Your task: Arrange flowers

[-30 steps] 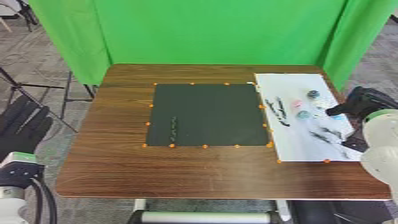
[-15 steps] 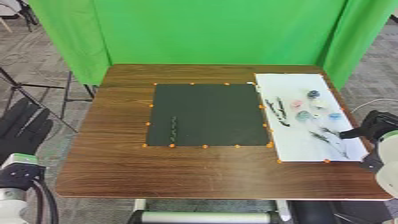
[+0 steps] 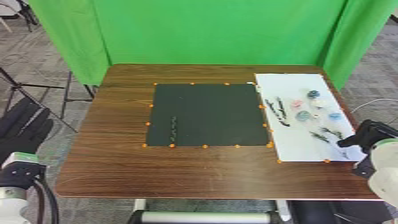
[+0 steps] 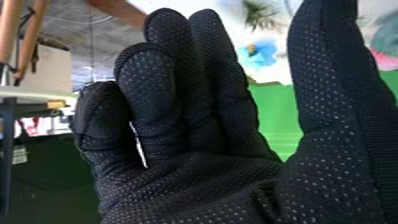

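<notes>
Holding nothing, fingers loose, the right hand (image 4: 195, 185) is by the white sheet (image 3: 284, 85) full of flowers (image 3: 304, 116) and twigs (image 3: 282, 109), and with one green stem (image 3: 173, 131) on the black mat (image 3: 218, 107), most work seems left.

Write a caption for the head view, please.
A green sprig lies on a black mat, flowers on the white sheet beside it.

right robot hand (image 3: 368, 136) relaxed, open
</notes>
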